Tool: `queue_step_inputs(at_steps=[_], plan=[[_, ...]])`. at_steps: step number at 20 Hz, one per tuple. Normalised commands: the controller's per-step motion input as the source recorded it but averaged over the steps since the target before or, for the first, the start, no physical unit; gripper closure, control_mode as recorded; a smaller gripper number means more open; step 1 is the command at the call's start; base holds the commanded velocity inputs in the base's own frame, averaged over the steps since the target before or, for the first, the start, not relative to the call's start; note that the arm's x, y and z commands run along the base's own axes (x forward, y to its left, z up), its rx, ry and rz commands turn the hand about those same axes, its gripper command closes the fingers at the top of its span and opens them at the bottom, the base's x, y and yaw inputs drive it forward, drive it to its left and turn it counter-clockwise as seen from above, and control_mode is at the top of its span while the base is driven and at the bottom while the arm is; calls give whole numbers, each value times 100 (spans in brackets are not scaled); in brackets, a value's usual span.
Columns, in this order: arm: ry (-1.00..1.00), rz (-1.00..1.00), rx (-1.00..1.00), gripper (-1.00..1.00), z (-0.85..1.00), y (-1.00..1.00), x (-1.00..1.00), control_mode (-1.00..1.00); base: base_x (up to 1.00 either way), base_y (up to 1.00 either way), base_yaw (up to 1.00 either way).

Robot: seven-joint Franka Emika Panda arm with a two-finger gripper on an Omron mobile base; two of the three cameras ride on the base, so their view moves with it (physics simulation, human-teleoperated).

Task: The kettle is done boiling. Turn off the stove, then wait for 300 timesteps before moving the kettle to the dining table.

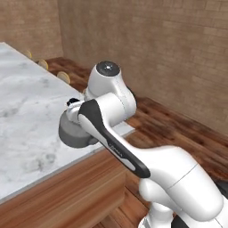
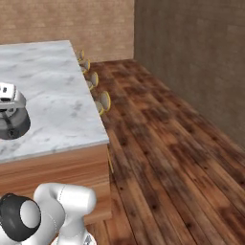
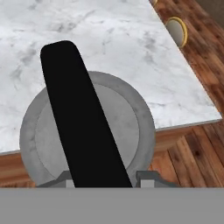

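Gripper point(image 3: 105, 181) clamped on kettle point(image 3: 127, 127) handle; kettle above dining table point(image 2: 57, 91) near edge

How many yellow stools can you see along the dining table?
4 in the right base view, lined along the dining table's right edge: first stool, second stool, third stool, fourth stool. More may be hidden.

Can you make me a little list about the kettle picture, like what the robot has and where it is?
holding: the kettle, by its dark handle
gripper: shut on the handle, above the kettle body
kettle place: at the near edge of the dining table, whether resting or just above cannot be told
beside table: stools with yellow rims
floor: wood planks
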Motion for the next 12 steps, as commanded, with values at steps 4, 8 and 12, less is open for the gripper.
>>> queue_step_inputs(at_steps=[4, 8, 12], plan=[[0, 0, 0, 100, 0, 0, 0, 100, 10, -75, -1], [0, 0, 0, 100, 0, 0, 0, 100, 7, -71, 0], [0, 0, 0, 100, 0, 0, 0, 100, 2, -74, 0]])
